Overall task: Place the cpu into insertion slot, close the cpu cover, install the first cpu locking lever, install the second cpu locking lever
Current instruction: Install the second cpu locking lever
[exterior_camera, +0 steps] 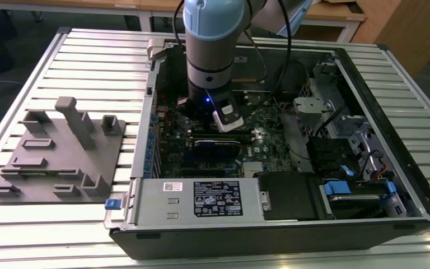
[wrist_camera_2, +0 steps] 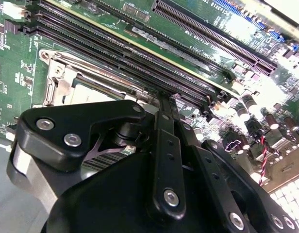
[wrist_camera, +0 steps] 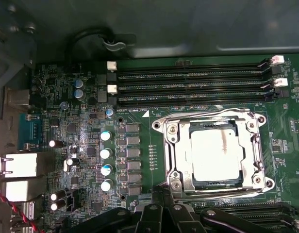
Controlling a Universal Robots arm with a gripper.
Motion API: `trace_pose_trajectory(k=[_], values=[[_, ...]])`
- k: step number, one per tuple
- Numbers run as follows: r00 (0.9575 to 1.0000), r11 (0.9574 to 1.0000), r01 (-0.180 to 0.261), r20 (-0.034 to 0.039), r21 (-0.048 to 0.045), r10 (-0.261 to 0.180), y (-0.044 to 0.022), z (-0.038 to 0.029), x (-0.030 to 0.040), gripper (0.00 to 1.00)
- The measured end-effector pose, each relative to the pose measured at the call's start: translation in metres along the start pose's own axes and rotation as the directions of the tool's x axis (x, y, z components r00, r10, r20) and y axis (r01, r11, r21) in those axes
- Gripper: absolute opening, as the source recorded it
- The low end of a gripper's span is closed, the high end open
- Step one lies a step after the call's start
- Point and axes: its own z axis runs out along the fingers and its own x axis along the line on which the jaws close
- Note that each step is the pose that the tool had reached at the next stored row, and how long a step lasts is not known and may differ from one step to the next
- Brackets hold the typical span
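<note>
Black hand [wrist_camera: 161, 208] over motherboard, cpu [wrist_camera: 215, 155] seated under cpu cover [wrist_camera: 249, 145]

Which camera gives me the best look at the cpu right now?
The first wrist view: the cpu lies face-up and unobstructed in the insertion slot, framed by the cpu cover. The second wrist view catches just a corner of it behind the gripper linkage. In the exterior view the arm blocks that area.

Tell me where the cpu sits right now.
In the first wrist view the cpu lies in the insertion slot, framed by the cpu cover, beside the long memory slots.
</note>
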Motion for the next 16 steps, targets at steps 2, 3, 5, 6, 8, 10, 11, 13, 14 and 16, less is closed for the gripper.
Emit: trace_pose_trajectory(k=[2, 3, 5, 6, 8, 10, 11, 13, 14, 16], values=[[1.0000, 1.0000, 0.000, 0.0000, 0.0001, 0.000, 0.0000, 0.0001, 0.0000, 0.10], [1.0000, 1.0000, 0.000, 0.0001, 0.0000, 0.000, 0.0000, 0.0002, 0.0000, 0.10], [1.0000, 1.0000, 0.000, 0.0001, 0.0000, 0.000, 0.0000, 0.0002, 0.0000, 0.10], [1.0000, 1.0000, 0.000, 0.0001, 0.0000, 0.000, 0.0000, 0.0002, 0.0000, 0.10], [1.0000, 1.0000, 0.000, 0.0005, 0.0022, 0.000, 0.0001, 0.0004, 0.0000, 0.10], [1.0000, 1.0000, 0.000, 0.0007, 0.0061, 0.000, 0.0000, 0.0004, 0.0000, 0.10], [1.0000, 1.0000, 0.000, 0.0007, 0.0067, 0.000, 0.0000, 0.0002, 0.0000, 0.10], [1.0000, 1.0000, 0.000, 0.0007, 0.0071, 0.000, 0.0001, -0.0008, 0.0000, 0.10], [1.0000, 1.0000, 0.000, 0.0006, 0.0078, 0.000, 0.0002, -0.0019, 0.0000, 0.10], [1.0000, 1.0000, 0.000, 0.0007, 0.0070, 0.000, 0.0007, -0.0043, 0.0000, 0.10]])
